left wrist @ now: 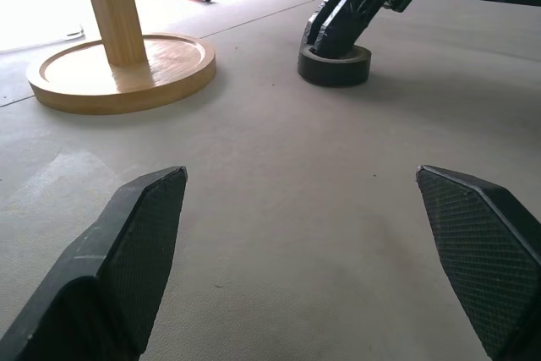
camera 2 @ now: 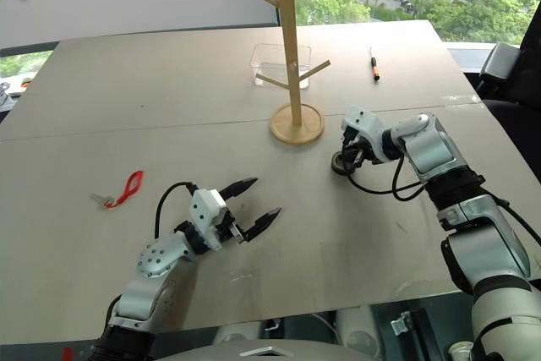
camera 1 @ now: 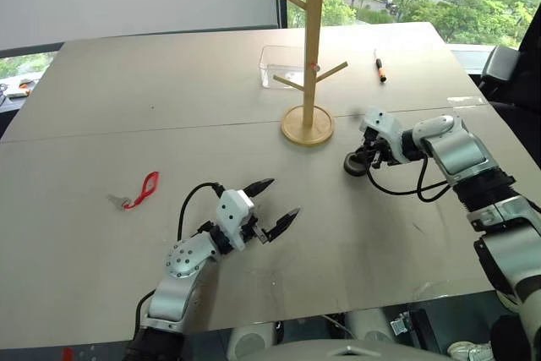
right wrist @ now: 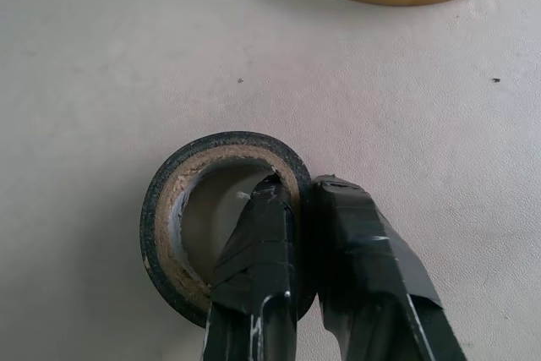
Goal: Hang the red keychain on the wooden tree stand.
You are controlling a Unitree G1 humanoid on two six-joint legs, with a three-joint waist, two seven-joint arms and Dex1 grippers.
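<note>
My right fingers are pinched on the wall of a black tape roll, one finger inside its cardboard core and the other against its outer face. The roll lies flat on the grey surface, just beside the round base of the wooden tree stand, on my right of it.

My left fingers are spread wide with nothing between them, low over the surface near its front edge and pointing toward the stand and the roll. The left wrist view looks out between the two textured pads to the stand's base and my right fingers on the roll.

The red keychain lies flat on the surface to my far left, well apart from both sets of fingers and from the stand, its small metal bit at the end nearer me.

Behind the stand sits a clear plastic box; a black-and-orange pen lies to its right.
</note>
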